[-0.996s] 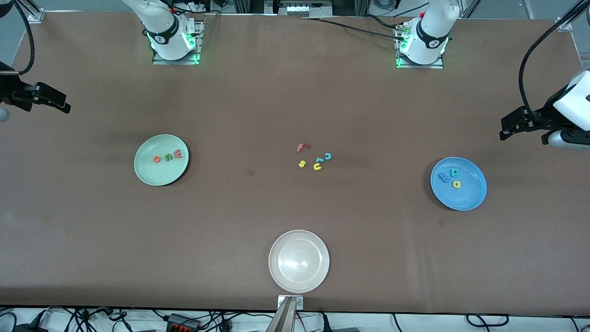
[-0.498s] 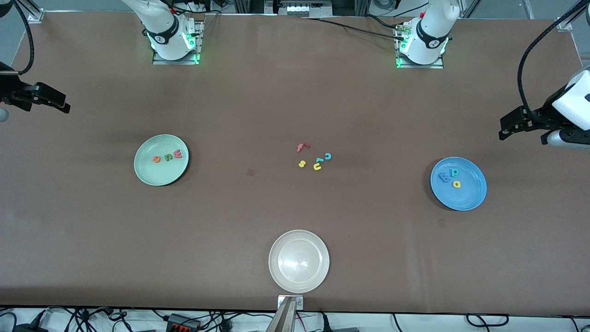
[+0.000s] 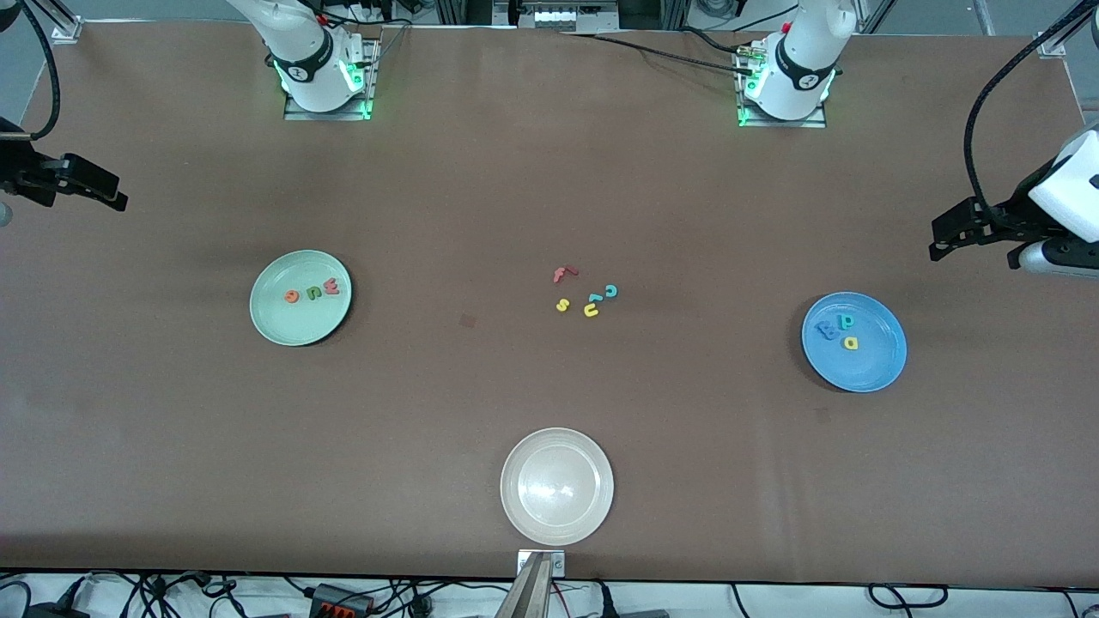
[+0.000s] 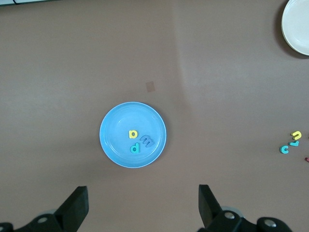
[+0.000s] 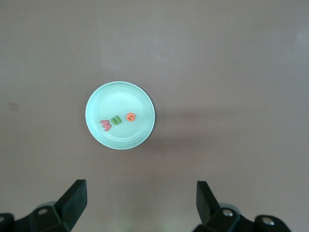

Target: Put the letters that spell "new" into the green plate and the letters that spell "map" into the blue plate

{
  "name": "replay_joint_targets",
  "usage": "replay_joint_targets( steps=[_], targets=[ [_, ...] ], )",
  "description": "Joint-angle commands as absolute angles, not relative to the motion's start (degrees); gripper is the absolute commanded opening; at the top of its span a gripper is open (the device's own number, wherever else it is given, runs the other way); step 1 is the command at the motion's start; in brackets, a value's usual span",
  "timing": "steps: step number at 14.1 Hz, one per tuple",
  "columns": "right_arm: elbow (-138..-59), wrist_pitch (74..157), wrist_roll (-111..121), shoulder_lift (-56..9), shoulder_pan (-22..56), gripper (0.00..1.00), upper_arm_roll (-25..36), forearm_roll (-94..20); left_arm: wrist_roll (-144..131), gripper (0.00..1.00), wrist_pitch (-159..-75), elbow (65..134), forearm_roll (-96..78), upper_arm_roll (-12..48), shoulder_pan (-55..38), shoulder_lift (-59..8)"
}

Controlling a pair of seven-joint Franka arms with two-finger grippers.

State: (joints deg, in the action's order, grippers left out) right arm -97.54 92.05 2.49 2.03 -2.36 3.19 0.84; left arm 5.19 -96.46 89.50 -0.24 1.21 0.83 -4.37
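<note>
The green plate [image 3: 292,330] [image 5: 120,96] holds the orange e [image 3: 292,296], the olive n [image 3: 312,292] and the red-pink w [image 3: 331,287] in a row. On the blue plate [image 3: 867,365] [image 4: 116,145] lie the blue m [image 3: 828,330], teal p [image 3: 847,323] and yellow a [image 3: 851,342]. My right gripper [image 3: 120,193] [image 5: 140,200] hangs open and empty high over the table's edge at the right arm's end. My left gripper [image 3: 938,240] [image 4: 143,205] hangs open and empty over the left arm's end, above the table beside the blue plate.
Loose letters lie mid-table: a red f [image 3: 562,274], a teal c [image 3: 610,291], a yellow s [image 3: 562,305], a yellow u [image 3: 591,310] and one more teal piece [image 3: 594,299]. A whitish-beige plate [image 3: 557,506] sits near the front edge.
The right gripper has not moved. Plates, letters and the left gripper have stayed put.
</note>
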Motion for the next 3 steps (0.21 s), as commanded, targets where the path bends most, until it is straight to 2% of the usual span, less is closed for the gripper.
replay_joint_targets(
  steps=[1, 3],
  targets=[
    [-97.82, 92.2, 2.64, 2.37, -2.72, 1.0, 2.99, 1.32, 5.62, 1.0, -95.01, 87.45, -0.53, 1.23, 0.79, -5.19],
    [-97.82, 92.28, 2.64, 2.37, -2.72, 1.0, 2.99, 1.41, 5.62, 1.0, -95.01, 87.45, -0.53, 1.23, 0.79, -5.19]
  ],
)
